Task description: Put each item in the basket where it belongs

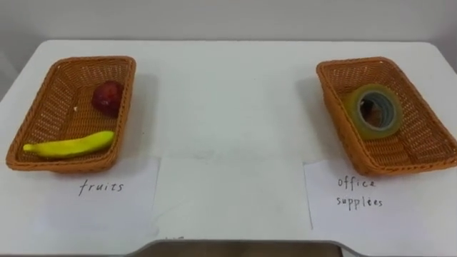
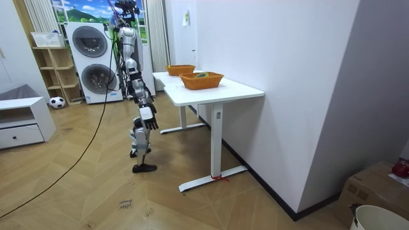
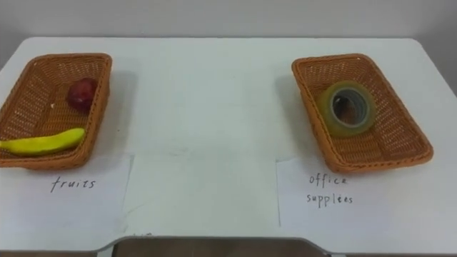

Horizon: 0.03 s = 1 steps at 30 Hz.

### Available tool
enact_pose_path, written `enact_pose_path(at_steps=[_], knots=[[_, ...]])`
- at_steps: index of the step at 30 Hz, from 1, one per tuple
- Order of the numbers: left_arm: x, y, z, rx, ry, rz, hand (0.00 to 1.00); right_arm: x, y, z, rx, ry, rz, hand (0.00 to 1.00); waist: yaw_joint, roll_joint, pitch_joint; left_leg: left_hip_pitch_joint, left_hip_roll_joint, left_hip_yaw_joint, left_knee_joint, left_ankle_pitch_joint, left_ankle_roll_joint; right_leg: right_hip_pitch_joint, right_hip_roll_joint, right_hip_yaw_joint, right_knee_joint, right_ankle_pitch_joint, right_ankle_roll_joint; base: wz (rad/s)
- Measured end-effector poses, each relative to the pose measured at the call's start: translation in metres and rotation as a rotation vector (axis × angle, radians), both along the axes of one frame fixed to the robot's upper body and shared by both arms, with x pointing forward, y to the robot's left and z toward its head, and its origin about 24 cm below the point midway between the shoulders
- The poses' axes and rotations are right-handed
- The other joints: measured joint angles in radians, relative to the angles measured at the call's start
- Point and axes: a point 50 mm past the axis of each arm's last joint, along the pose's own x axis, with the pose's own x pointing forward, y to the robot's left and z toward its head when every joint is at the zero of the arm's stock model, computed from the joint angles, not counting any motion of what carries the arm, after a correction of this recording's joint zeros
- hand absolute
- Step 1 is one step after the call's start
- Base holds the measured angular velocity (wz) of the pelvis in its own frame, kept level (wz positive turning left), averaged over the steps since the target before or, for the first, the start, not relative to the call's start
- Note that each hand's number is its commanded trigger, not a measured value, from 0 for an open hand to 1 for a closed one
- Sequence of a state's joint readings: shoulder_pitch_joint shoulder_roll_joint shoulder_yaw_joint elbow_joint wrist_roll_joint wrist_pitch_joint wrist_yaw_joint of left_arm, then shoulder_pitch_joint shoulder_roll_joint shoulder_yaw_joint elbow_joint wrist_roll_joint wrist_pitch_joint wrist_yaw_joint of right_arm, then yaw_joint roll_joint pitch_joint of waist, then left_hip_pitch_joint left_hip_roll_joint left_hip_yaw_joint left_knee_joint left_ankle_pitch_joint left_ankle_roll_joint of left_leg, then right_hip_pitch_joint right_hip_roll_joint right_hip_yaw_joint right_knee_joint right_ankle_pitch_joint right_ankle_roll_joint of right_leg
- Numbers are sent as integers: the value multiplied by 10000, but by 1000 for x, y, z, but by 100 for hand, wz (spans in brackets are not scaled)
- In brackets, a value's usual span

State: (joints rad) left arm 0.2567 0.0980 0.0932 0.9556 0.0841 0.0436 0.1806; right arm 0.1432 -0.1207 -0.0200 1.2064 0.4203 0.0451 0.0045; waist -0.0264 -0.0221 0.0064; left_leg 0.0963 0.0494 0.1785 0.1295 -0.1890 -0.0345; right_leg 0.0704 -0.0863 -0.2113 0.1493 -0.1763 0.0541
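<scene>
Two wicker baskets stand on a white table (image 1: 228,107). The fruit basket (image 1: 43,107) on my left, above a paper label reading "fruits" (image 1: 101,188), holds a dark red apple (image 1: 107,97) and a yellow banana (image 1: 70,145). On my right, the office supplies basket (image 1: 418,125) has its own label (image 1: 359,193) in front of it and contains a roll of clear tape (image 1: 375,111). In the room view I stand at the table's edge, facing it, with my right hand (image 2: 147,119) hanging low at my side, fingers relaxed and holding nothing.
Only bare table lies between the two labels near the table's front edge. A wall runs behind the table. In the room view, washing machines (image 2: 96,61), a shelf (image 2: 54,70) and a low white cabinet (image 2: 22,121) stand around the wooden floor behind me.
</scene>
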Motion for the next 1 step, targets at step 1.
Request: enact_pose_path(at_steps=[1], knots=[[-1, 0, 0, 75, 30, -29, 0, 0, 0, 0, 54, -32, 35, 0, 2, -15, -7, -4, 0, -10, 0, 0, 0, 1, -2, -16, 0, 0, 0, 0]])
